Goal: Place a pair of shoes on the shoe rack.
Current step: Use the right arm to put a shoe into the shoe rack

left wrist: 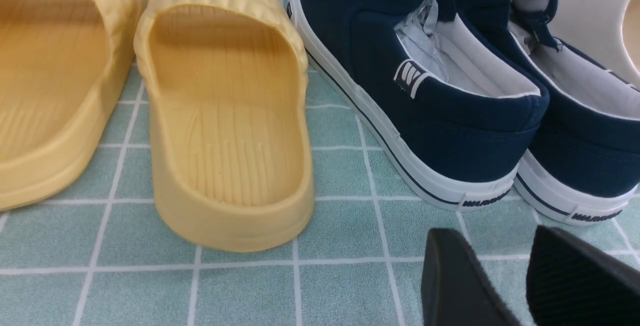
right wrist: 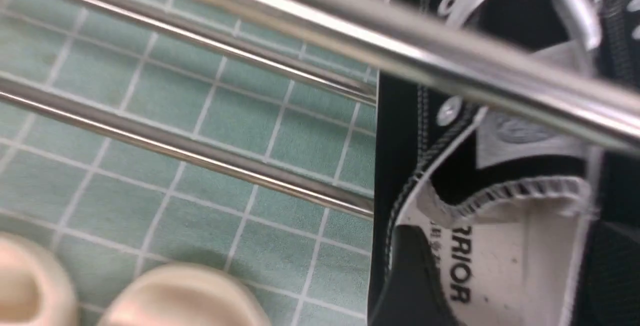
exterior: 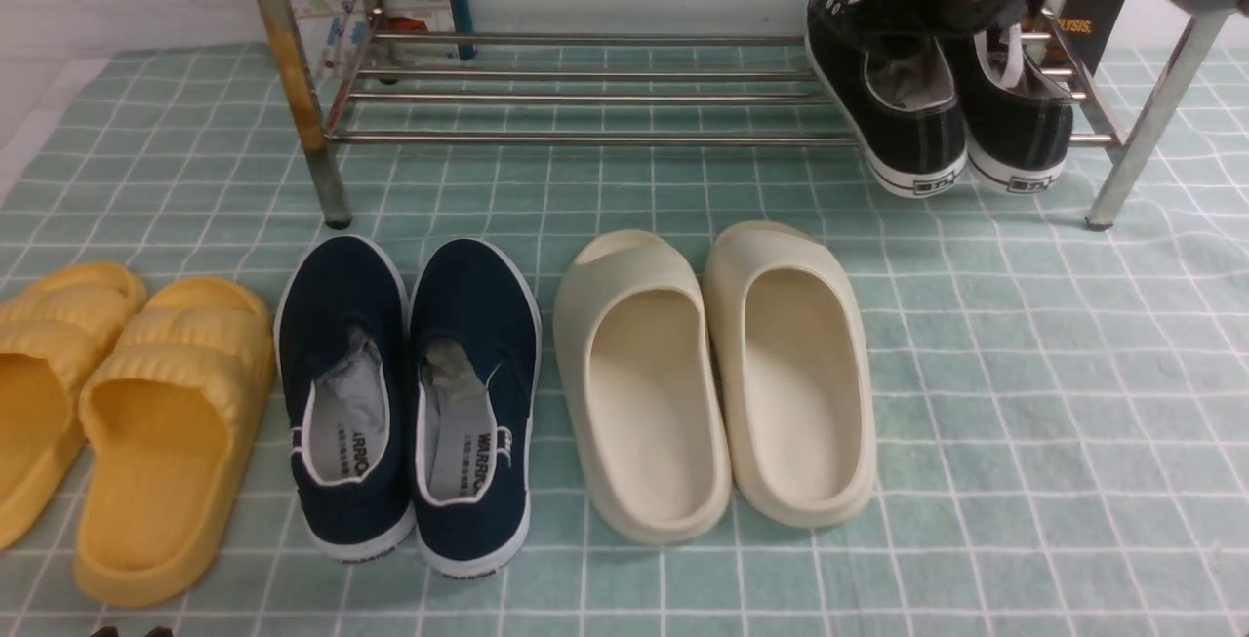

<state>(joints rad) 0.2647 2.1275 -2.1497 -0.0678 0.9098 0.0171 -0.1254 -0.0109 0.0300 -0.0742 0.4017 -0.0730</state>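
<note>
Both black sneakers (exterior: pixel 917 135) on the lower tier of the silver shoe rack (exterior: pixel 605 138), at its right-hand end. Side by side, toes pointing away from my camera, heels jutting out past the front bar. White soles, white laces; white insole of one seen up close from the right wrist.

Right gripper (right wrist: pixel 505 266) at that same end, over the sneakers. I read its jaws as spread wide, fingers standing apart around the opening of one shoe. From here I cannot tell whether they touch the canvas.

Left gripper (left wrist: pixel 487 251) low over the green checked cloth (left wrist: pixel 345 276), near the heels of the navy slip-ons (left wrist: pixel 480 131). Its jaws stand apart, nothing between them but a view of cloth.

In front of the rack, a row on the cloth: yellow slides (exterior: pixel 166 432) at far left, then the navy pair, then cream slides (exterior: pixel 649 403). Behind the rack's left end, box-like items (exterior: pixel 420 13) with a blue edge.
</note>
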